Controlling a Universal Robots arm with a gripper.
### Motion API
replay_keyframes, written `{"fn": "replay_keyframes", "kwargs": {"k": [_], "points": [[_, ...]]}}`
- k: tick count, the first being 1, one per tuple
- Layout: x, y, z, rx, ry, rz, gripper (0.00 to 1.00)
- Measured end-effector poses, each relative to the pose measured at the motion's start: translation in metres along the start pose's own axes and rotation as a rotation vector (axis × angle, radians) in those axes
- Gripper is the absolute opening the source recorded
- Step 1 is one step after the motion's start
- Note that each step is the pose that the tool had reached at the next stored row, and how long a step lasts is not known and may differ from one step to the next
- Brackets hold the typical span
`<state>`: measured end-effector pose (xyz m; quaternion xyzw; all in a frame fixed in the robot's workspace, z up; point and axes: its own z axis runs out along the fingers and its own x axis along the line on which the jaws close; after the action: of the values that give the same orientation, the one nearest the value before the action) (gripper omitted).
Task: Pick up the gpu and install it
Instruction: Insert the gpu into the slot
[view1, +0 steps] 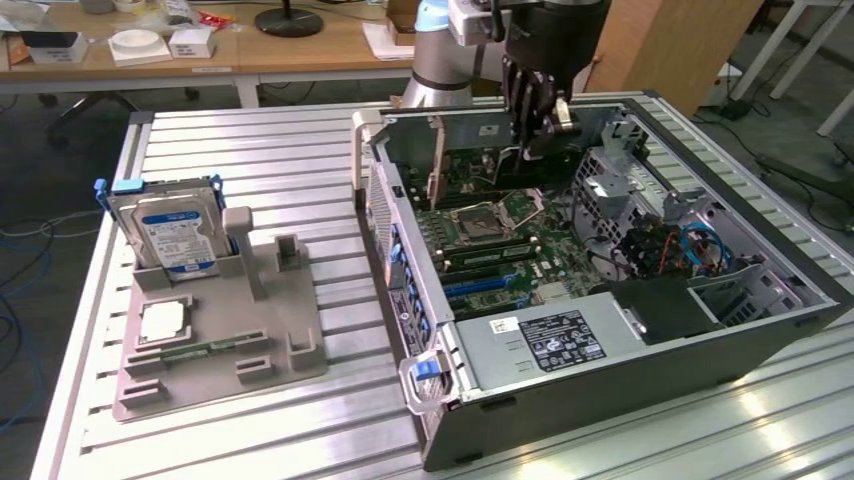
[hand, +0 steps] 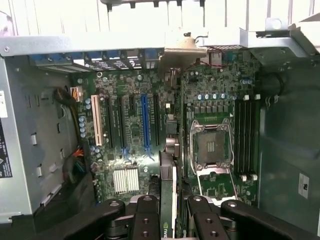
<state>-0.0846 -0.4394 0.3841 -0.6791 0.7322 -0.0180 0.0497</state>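
- Between the tool's (hand: 175, 212) dark fingers (hand: 145, 220), a thin flat dark circuit card with a green edge, the gpu (hand: 168, 192), is being pinched edge-on.
- Directly beneath the tool, the card's long axis is running parallel to the green motherboard's expansion slots, near the blue slot (hand: 145, 125).
- Around the tool, the open dark metal computer case (view1: 627, 330) is lying on the ribbed aluminium worktop (view1: 240, 160), with the card hanging just above the board, by my judgement not yet seated.

Arm, one, with gripper (view1: 541, 125)

Reaching steeply down from above, wrist vertical; fingers (hand: 146, 220) pointing down, closed edge-on against a thin card (hand: 167, 200).
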Motion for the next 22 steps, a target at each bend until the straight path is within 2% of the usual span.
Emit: {"fn": "replay_keyframes", "kwargs": {"k": [1,3,4,7,13,17,20,22], "points": [[0.000,-0.0005,0.0005,-0.0113,0.0009,-0.001,0.26],[0.000,-0.0023,0.0016,-0.0409,0.0028,-0.001,0.26],[0.000,-0.0040,0.0029,-0.0516,0.0036,-0.001,0.26],[0.000,-0.0061,0.0084,-0.0569,0.0037,-0.004,0.26],[0.000,-0.0089,0.0177,-0.0689,0.0012,-0.054,0.26],[0.001,-0.0085,0.0250,-0.0702,0.0007,-0.062,0.26],[0.001,-0.0081,0.0303,-0.0729,-0.0020,-0.107,0.26],[0.002,-0.0079,0.0338,-0.0747,-0.0022,-0.111,0.26]]}}
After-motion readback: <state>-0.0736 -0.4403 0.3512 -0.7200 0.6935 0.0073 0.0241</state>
